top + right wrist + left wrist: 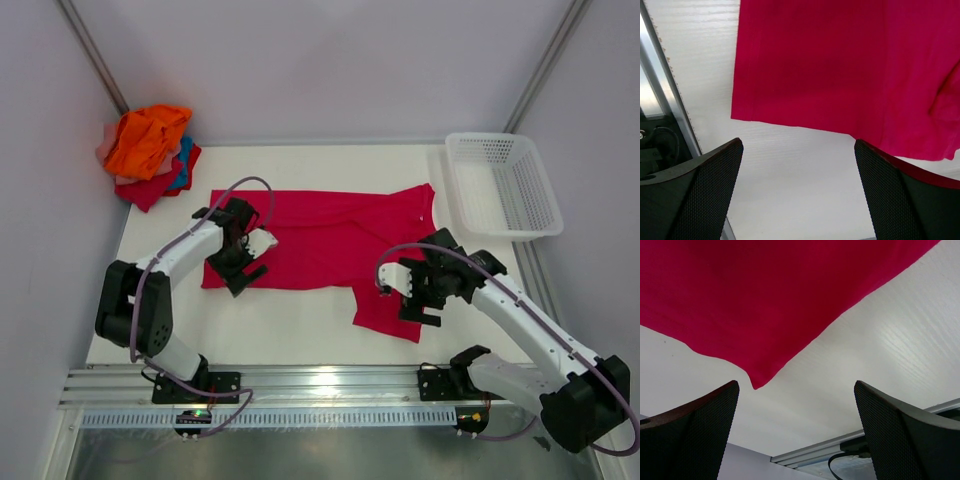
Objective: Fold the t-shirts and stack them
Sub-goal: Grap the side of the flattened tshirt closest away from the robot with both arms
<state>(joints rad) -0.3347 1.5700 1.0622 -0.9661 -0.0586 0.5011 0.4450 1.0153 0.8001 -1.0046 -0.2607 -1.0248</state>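
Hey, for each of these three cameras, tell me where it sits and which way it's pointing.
Top external: above and behind the bases, looking down on the table; shows the left arm and right arm whole.
Left wrist: on the left arm, facing down past the open left gripper at a corner of the crimson t-shirt.
Right wrist: on the right arm, facing down past the open right gripper at the crimson t-shirt's hem.
Shared: all three see the crimson t-shirt and the table.

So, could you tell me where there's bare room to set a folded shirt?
Bare table lies between the crimson shirt and the front rail, and along the far edge between shirt pile and basket. The far-left corner is crowded.
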